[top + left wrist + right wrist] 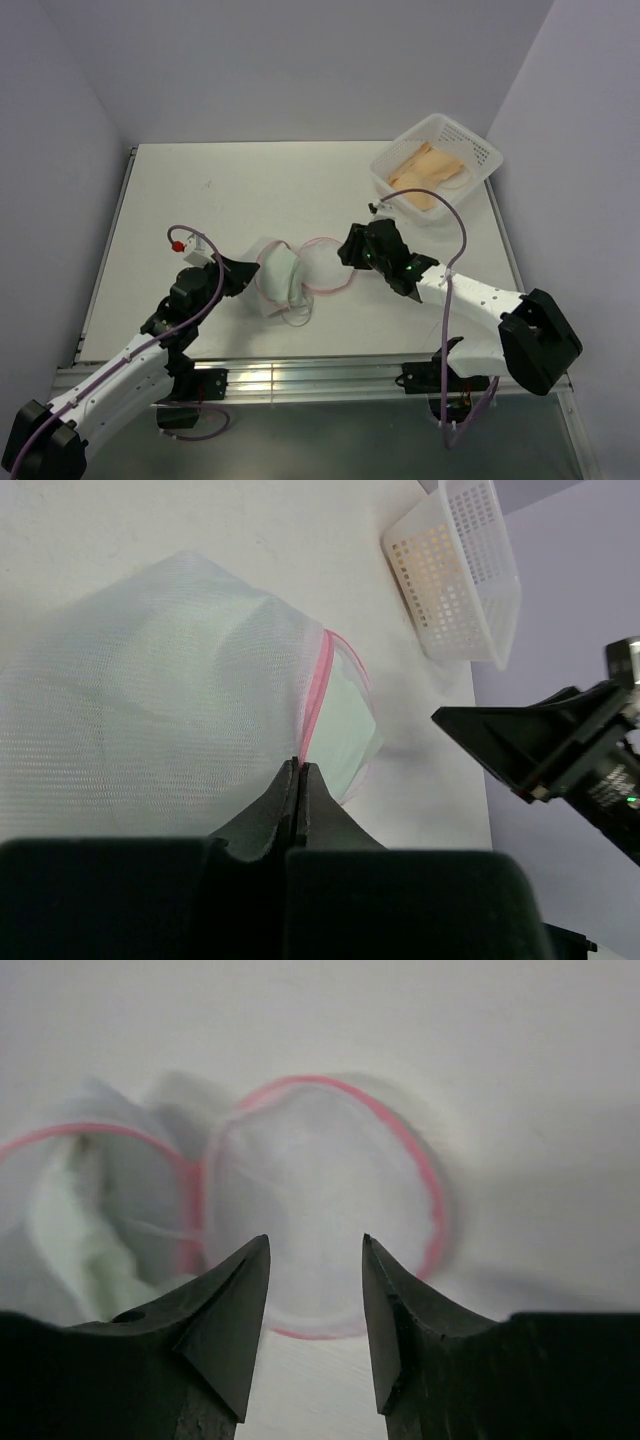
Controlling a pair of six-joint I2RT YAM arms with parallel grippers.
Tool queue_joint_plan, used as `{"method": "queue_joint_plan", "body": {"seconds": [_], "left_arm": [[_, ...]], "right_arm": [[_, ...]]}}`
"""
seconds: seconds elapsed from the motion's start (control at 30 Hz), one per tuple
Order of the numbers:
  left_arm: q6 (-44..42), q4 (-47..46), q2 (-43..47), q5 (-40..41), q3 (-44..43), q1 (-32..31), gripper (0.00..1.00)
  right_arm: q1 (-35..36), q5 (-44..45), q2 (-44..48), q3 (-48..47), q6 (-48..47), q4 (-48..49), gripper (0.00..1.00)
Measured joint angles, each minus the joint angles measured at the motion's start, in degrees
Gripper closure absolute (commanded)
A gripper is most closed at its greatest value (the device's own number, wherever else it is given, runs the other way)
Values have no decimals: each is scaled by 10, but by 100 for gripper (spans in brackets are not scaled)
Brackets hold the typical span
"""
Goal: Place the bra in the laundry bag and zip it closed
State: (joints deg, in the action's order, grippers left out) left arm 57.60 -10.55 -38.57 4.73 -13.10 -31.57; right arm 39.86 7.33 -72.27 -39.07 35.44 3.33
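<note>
L gripper [301,772] clamped on laundry bag [150,700] rim, lower centre; R gripper [315,1260] apart above it. Risk: thin mesh slips out under zip pull.

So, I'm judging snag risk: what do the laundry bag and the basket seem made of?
The laundry bag looks like fine translucent white mesh fabric: a tiny grid weave shows and it folds softly. Its pink rim is probably zipper tape. The basket looks like rigid smooth white plastic, with regular moulded square holes.
</note>
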Motion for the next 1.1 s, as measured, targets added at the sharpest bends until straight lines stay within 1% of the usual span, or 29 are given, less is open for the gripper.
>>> {"method": "queue_joint_plan", "body": {"seconds": [0.03,0.07,0.13,0.23,0.37,0.53,0.57,0.63,0.67,0.7,0.77,0.8,0.87,0.93,1.03,1.1], "left_arm": [[-2,3,1,1,0,0,100],[-4,7,2,1,0,0,100],[-9,11,2,1,0,0,100],[-12,16,2,1,0,0,100],[-13,18,-1,1,0,0,100],[-15,19,-2,1,0,0,100],[-15,19,-2,1,0,0,100],[-17,19,-2,1,0,0,100],[-19,19,-2,1,0,0,100],[-20,19,-3,1,0,0,100],[-23,19,-3,1,0,0,100],[-24,19,-3,1,0,0,100],[-26,20,-5,1,-1,0,100],[-31,29,-10,1,-9,0,100],[-42,51,-17,5,-34,0,100],[-49,63,-26,7,-60,1,100]], "right_arm": [[-18,1,3,19,0,-5,48],[-27,1,3,31,0,-9,41],[-39,-5,0,52,-1,-20,37],[-50,-22,-16,58,0,-16,37],[-71,-38,-62,58,12,7,49],[-83,-56,-101,60,34,31,56],[-84,-59,-105,61,38,37,62],[-85,-66,-110,67,45,52,69],[-86,-71,-111,72,50,60,81],[-86,-76,-111,76,52,69,86],[-86,-87,-109,88,61,92,100],[-86,-93,-104,94,62,99,100],[-86,-103,-78,110,67,108,100],[-86,-107,-9,126,65,84,100],[-71,-88,143,106,43,-15,100],[-43,-66,221,35,22,-102,100]]}}
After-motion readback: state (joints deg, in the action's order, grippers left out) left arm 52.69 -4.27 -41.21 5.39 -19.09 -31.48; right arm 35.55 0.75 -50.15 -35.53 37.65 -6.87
